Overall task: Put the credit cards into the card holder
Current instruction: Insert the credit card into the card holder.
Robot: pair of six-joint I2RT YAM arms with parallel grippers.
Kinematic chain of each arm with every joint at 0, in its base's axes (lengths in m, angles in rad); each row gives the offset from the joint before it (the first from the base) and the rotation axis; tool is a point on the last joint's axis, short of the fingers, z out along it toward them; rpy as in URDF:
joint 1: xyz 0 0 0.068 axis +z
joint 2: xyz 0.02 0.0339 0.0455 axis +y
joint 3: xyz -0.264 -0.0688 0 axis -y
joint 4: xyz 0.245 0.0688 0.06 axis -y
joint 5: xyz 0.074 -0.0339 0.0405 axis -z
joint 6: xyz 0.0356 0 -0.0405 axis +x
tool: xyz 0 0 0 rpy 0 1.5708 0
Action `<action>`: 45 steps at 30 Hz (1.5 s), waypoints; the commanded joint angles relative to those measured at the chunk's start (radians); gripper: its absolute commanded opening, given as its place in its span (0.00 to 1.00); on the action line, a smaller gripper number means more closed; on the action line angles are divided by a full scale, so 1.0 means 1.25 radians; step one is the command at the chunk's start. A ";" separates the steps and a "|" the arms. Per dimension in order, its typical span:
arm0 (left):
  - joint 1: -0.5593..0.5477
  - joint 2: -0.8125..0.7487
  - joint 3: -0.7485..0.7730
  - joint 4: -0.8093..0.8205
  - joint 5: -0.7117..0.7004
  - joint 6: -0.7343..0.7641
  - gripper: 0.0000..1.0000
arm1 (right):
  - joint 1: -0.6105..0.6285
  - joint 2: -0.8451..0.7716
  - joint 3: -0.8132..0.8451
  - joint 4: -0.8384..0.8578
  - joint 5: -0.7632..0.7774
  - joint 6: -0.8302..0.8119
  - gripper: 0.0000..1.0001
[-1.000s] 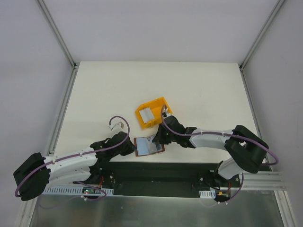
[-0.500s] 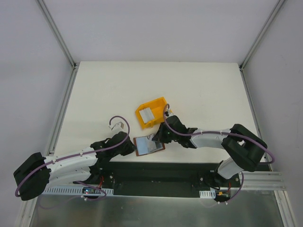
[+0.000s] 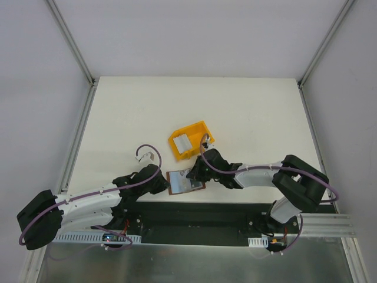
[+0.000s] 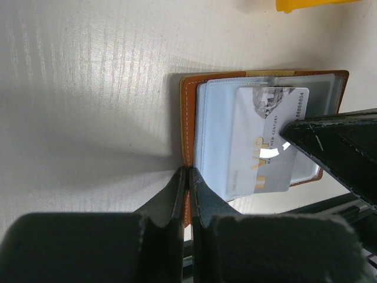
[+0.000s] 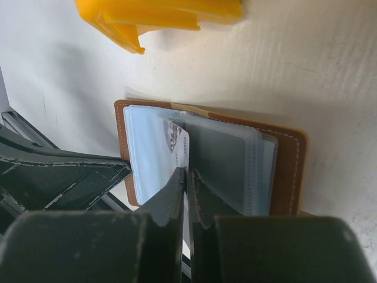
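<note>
Brown card holder (image 4: pixel 187 118) lies open on the surface (image 4: pixel 88 88); my left tool (image 4: pixel 187 172) pinches its edge, my right tool (image 5: pixel 186 172) clamps a credit card (image 4: pixel 268 141).

Count: 1 wallet (image 3: pixel 184 181). 1 card (image 4: pixel 268 141) lying on it. 1 yellow bin (image 3: pixel 198 130), with 1 pale stack (image 3: pixel 181 142) inside; can't tell how many pieces are in that. 2 arms: left arm (image 3: pixel 94 203), right arm (image 3: pixel 259 173). 2 claws: left claw (image 4: pixel 187 177), right claw (image 5: pixel 187 177). 1 tabletop (image 3: pixel 247 118).
</note>
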State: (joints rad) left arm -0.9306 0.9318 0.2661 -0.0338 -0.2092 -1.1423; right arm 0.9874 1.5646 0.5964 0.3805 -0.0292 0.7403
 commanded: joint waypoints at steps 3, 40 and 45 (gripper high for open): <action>-0.008 -0.005 -0.005 0.014 0.009 -0.008 0.00 | 0.019 0.009 0.042 -0.093 0.018 -0.029 0.11; -0.007 -0.003 0.008 0.022 0.016 0.006 0.00 | 0.063 0.058 0.194 -0.205 -0.028 -0.109 0.34; -0.008 -0.021 -0.004 0.022 0.013 0.000 0.00 | 0.063 0.027 0.214 -0.301 0.048 -0.141 0.37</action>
State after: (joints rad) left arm -0.9306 0.9260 0.2554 -0.0120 -0.1913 -1.1419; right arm 1.0622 1.6505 0.8211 0.0898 -0.0559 0.6060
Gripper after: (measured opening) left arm 0.006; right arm 0.359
